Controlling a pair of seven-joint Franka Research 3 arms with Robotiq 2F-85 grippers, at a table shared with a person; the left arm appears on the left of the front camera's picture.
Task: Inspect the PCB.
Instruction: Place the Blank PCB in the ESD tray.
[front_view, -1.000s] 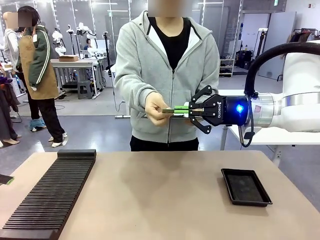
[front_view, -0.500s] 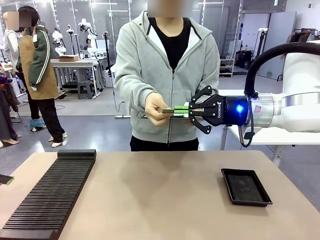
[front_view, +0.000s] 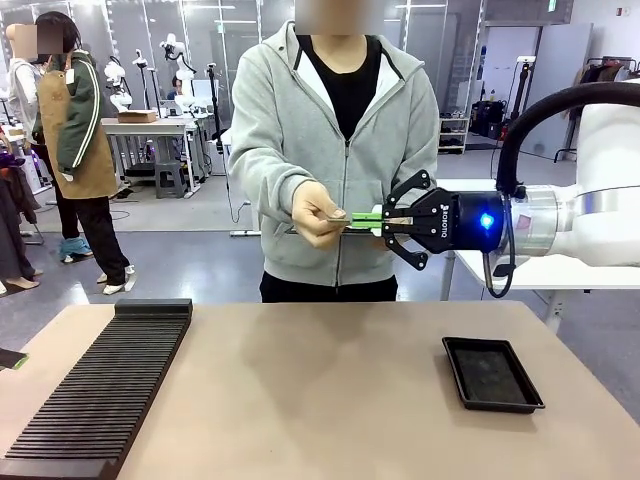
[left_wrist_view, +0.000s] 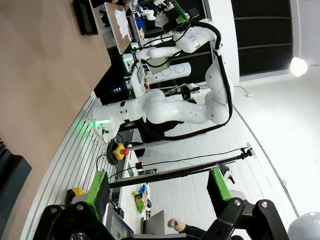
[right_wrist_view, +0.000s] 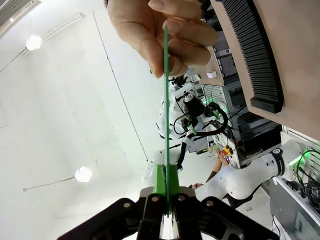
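The PCB (front_view: 360, 217) shows edge-on as a thin green strip held level above the table's far side. My right gripper (front_view: 380, 219) is shut on its near end. The person's hand (front_view: 318, 214) pinches its other end. In the right wrist view the PCB (right_wrist_view: 166, 100) is a fine green line running up from the shut green pads (right_wrist_view: 160, 177) to the person's fingers (right_wrist_view: 170, 30). My left gripper (left_wrist_view: 158, 192) is open, with nothing between its green pads (left_wrist_view: 98, 192); it faces sideways past the table (left_wrist_view: 40, 75).
A long black slotted rack (front_view: 100, 385) lies on the table's left side. A shallow black tray (front_view: 492, 373) sits at the right. A small dark object (front_view: 12, 358) pokes in at the left edge. Another person stands far back left.
My right gripper has shifted slightly right with the PCB in it. The person's hand followed and still holds the other end.
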